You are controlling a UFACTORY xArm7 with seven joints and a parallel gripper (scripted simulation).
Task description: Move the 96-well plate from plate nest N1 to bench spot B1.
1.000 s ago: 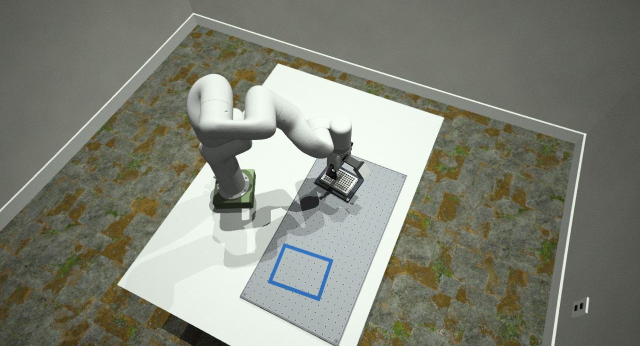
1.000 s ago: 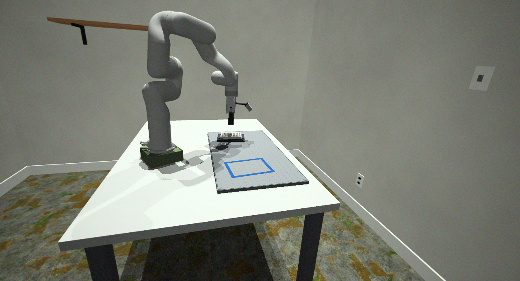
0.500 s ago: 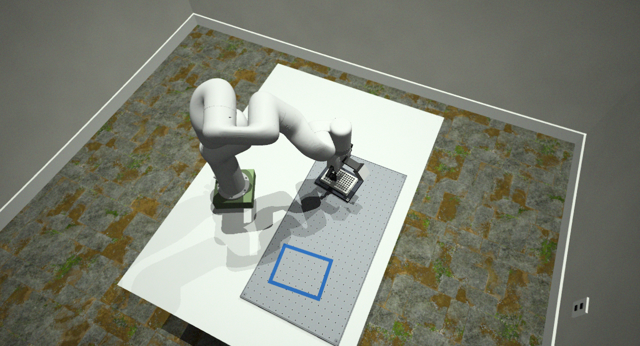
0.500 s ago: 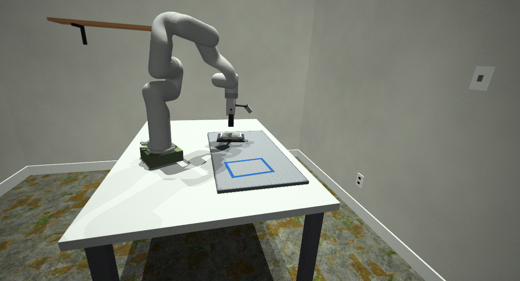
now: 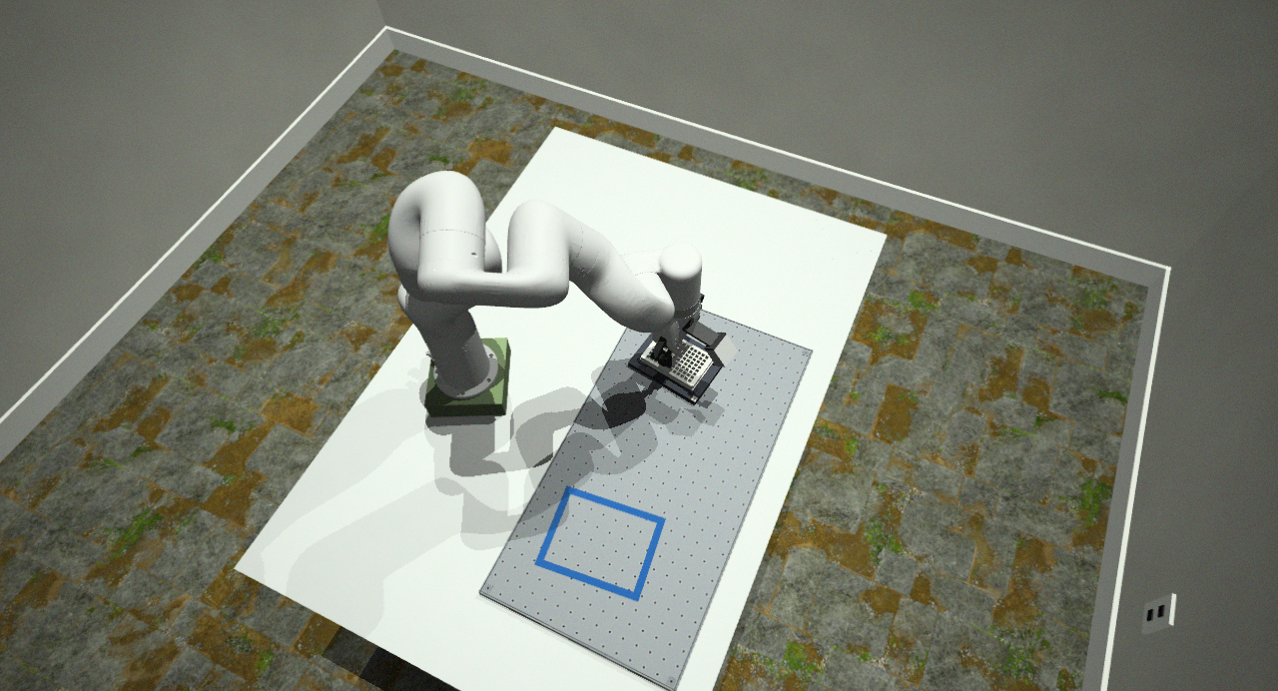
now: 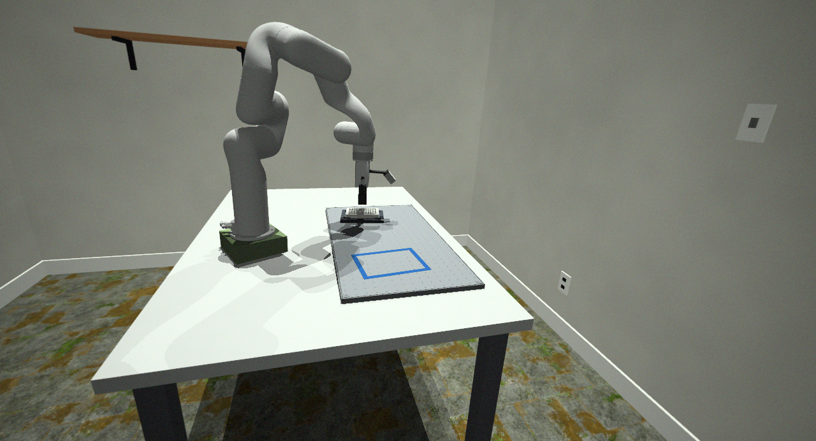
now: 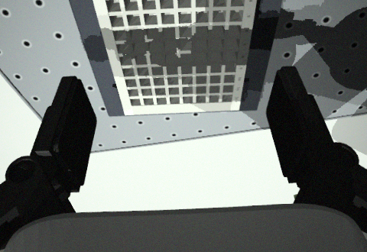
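The white 96-well plate [image 5: 690,362] sits flat in the dark plate nest [image 5: 677,367] at the far end of the grey perforated deck [image 5: 661,472]. It also shows in the side view [image 6: 363,212] and fills the top of the wrist view [image 7: 176,23]. My gripper [image 6: 361,197] hangs point-down a little above the plate, over its near-arm end. Its two black fingers stand wide open and empty, one on each side of the plate's width. The blue taped outline [image 5: 600,541] lies on the near end of the deck, also seen in the side view [image 6: 390,262].
The deck lies on a white table [image 6: 296,290]. The arm's green base block [image 5: 468,379] stands on the table left of the deck. A wooden wall shelf [image 6: 159,39] hangs high behind the arm.
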